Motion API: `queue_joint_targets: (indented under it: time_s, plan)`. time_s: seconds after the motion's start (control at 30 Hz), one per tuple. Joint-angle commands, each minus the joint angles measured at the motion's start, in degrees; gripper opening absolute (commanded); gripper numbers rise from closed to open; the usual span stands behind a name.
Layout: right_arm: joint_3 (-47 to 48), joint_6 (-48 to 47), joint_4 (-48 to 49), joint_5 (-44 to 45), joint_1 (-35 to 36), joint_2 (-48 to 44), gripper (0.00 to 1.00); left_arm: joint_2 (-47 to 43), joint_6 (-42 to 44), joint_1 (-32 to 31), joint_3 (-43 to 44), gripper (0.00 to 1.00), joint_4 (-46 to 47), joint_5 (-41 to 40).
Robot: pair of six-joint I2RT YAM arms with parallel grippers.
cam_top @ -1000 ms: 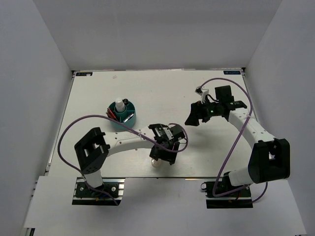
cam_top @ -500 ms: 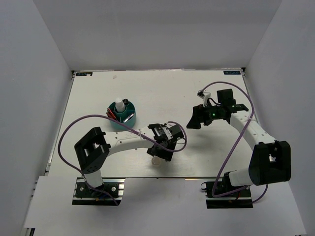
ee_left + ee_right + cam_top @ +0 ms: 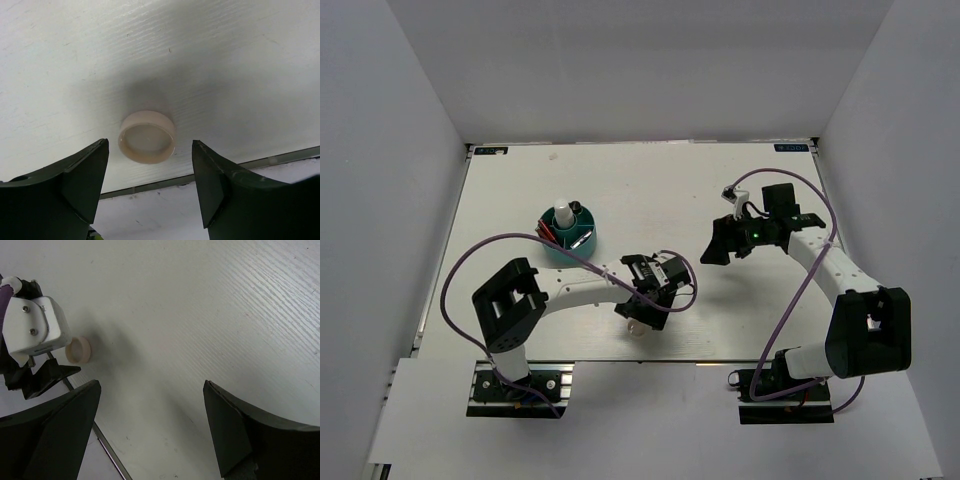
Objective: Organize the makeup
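White-planked surface (image 3: 650,190) carries the small round jar (image 3: 147,143) near its front edge, and the left pincer (image 3: 150,150) has just swung over it, spread either side without touching, so a grasp seems next; the teal holder (image 3: 569,237) stands well apart, and the right pincer (image 3: 150,390) hangs released, empty.

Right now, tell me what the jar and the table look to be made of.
Jar: probably plastic, cream-white and slightly translucent, smooth with a soft sheen. The thick rounded rim suggests moulding, though frosted glass is possible.
Table: white-painted wood or wood-look laminate, matte. Fine parallel grain lines run across it.
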Motion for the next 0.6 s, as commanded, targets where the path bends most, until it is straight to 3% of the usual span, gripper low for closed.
queue_joint_targets:
  time_s: [0.0,0.3,0.57]
  plan:
    - [-0.7,-0.7,0.2,-1.1,-0.4,-2.0,0.89,0.3,1.4,0.3,0.1,0.77,1.5,0.1]
    - [-0.9,-0.9,0.0,-1.1,-0.6,-1.9,0.89,1.0,1.5,0.3,-2.2,0.77,2.9,1.4]
    - [-0.8,-1.0,-0.2,-1.2,-0.6,-1.8,0.89,0.6,1.4,0.8,-5.3,0.71,5.2,2.4]
